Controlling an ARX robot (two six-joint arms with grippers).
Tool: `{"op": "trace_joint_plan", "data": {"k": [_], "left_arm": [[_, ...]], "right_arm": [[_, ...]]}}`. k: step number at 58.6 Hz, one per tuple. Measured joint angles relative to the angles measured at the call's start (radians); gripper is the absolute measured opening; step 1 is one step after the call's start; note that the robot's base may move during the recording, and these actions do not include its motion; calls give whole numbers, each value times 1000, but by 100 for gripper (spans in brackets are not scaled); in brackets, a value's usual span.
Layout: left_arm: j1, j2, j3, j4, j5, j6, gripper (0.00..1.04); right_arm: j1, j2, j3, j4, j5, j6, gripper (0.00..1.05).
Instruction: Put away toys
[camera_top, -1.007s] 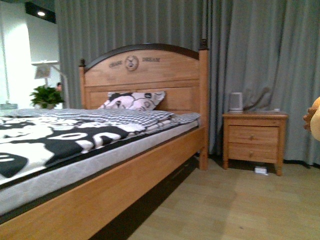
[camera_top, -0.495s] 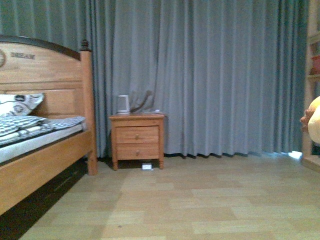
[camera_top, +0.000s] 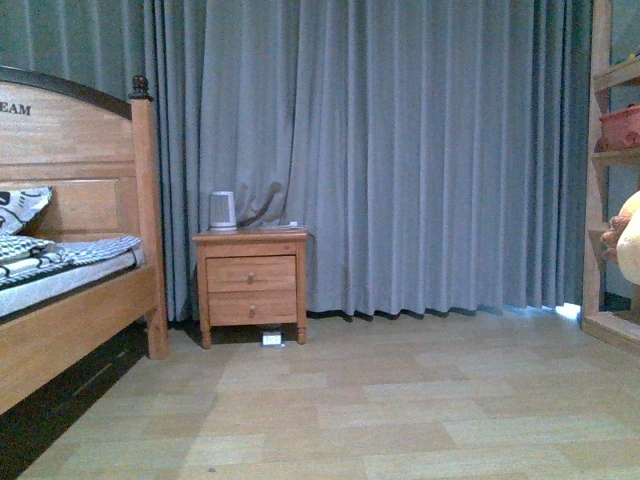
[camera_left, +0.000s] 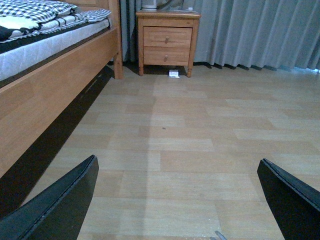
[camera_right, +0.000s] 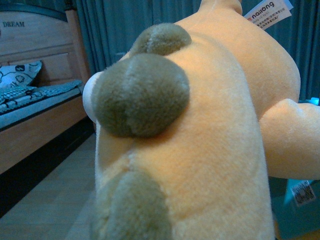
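Far left, left end effector (camera_left: 176, 159): spread wide and empty over the floor (camera_left: 200, 130).
Right edge, plush toy (camera_top: 630, 240): it fills my right wrist view, so the right arm is nearer.
Right end effector: hidden, so I cannot tell its grip.
Shelf (camera_top: 598, 200): just beside the plush.

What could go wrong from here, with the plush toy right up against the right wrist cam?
1. The plush toy fills the right wrist view and hides the right gripper, so the hold cannot be checked and a slip might go unnoticed.
2. In the front view the toy shows only at the frame edge, close to the shelf. It could snag on the upright.
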Motion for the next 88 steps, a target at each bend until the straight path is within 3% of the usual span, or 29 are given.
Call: {"op": "trace_joint_plan", "data": {"k": [88], "left_arm": [[0,0,0,0,0,0,99]], "right_arm": [[0,1,0,0,2,0,17]]}}
